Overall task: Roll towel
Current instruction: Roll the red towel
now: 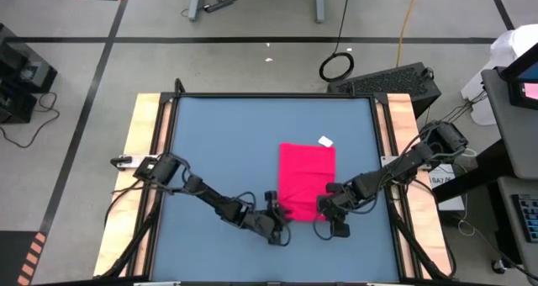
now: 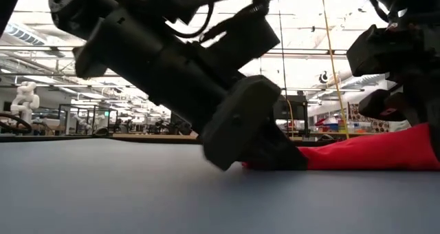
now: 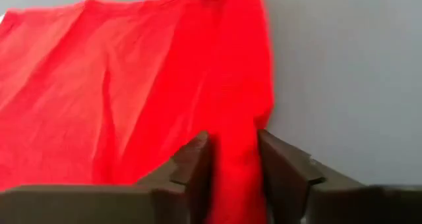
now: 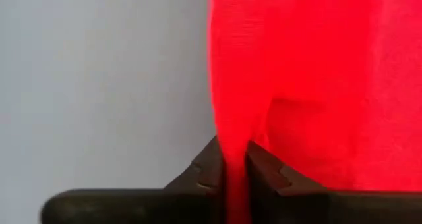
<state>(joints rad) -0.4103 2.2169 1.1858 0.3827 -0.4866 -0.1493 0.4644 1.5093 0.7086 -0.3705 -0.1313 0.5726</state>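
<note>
The towel is a bright pinkish-red cloth lying on the blue desk, spread mostly flat with soft creases and a small white tag at its far corner. Its near edge sits between the two arms, lifted slightly into bunched folds where they meet it. The left gripper is at the towel's near left corner; in the left wrist view its jaws stand a little apart with a fold of the red cloth running between them. The right gripper is at the towel's near right corner, its jaws pressed tightly on a narrow pinch of the cloth. In the low view the towel rises gently off the desk toward the right gripper.
</note>
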